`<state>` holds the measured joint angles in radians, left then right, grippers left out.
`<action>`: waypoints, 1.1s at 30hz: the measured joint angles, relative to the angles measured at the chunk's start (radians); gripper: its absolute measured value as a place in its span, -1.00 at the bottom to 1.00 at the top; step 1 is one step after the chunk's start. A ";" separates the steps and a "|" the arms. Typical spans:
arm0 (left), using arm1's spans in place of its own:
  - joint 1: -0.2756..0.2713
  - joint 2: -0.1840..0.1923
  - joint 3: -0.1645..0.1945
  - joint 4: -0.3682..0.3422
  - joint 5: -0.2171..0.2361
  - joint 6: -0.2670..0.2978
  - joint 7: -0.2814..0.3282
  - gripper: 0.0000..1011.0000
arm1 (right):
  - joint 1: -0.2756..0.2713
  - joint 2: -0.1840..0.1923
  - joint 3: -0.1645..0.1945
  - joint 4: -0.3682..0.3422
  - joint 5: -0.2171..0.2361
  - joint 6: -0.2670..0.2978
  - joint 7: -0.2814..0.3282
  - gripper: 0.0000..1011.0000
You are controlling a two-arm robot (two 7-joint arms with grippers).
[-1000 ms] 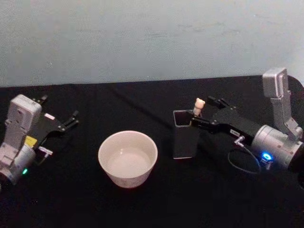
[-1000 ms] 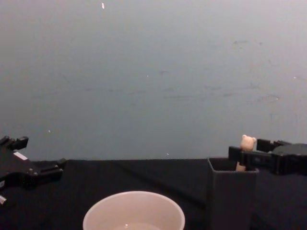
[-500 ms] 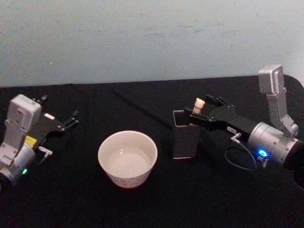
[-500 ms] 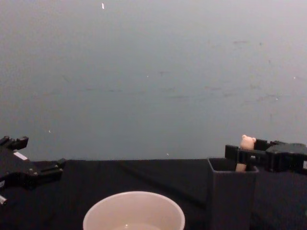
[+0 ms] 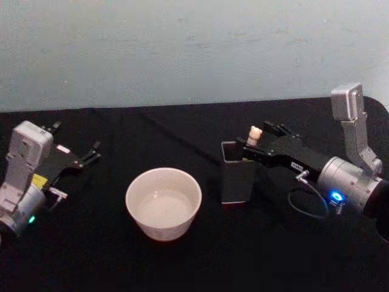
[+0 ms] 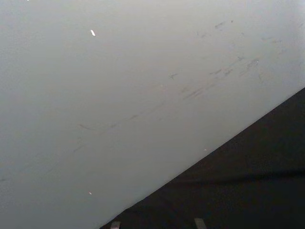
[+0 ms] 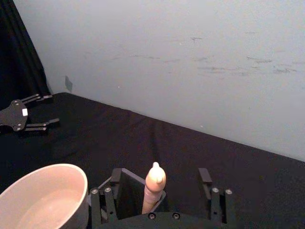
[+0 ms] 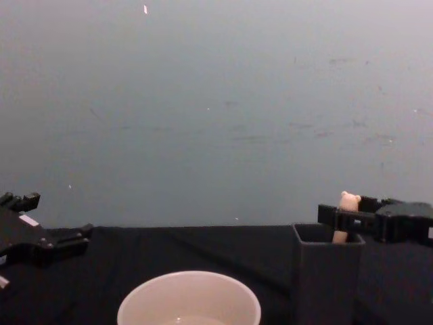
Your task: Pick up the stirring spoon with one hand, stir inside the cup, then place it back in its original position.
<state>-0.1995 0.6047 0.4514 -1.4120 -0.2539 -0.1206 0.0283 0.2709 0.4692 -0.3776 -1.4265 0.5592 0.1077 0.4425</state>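
Stirring spoon (image 5: 254,135): upright in the dark holder (image 5: 237,179), bowl hidden inside, bear-head handle poking above the far right corner of the rim. Stood that way to leave a free stub for gripping.

Right gripper (image 7: 159,172): reaching in from the right at handle height, just over the holder's rim. Jaws spread, one finger on each side of the handle, a gap showing on both sides in the right wrist view. Set to close below the bear head, nothing pinched yet.

Holder walls: tall and narrow, close around the spoon. A straight upward lift judged safest, to avoid tipping or dragging the box.

Cup (image 5: 163,204): left of the holder and a little nearer, apart from it. Wide open mouth, thin rim, possibly a little liquid at the bottom, hard to tell.

Open room: bare black table (image 5: 182,261) between holder and cup, a short clear path leftward once the spoon bowl is above both rims. Wall (image 5: 182,48) well behind.

Left gripper (image 5: 92,153): parked at the far left, fingers apart and holding nothing, well clear of the cup.
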 joint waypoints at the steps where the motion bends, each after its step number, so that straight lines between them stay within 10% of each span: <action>1: 0.000 0.000 0.000 0.000 0.000 0.000 0.000 0.98 | 0.000 0.000 0.000 0.000 0.000 0.000 0.000 0.95; 28: 0.000 0.000 0.000 0.000 0.000 0.000 0.000 0.98 | -0.001 0.000 0.000 -0.001 0.002 -0.001 0.001 -0.55; 33: 0.000 0.000 0.000 0.000 0.000 0.000 0.000 0.98 | -0.001 0.000 0.000 -0.001 0.002 -0.001 0.001 -0.57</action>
<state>-0.1996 0.6047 0.4514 -1.4120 -0.2539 -0.1205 0.0283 0.2702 0.4696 -0.3775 -1.4275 0.5611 0.1065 0.4438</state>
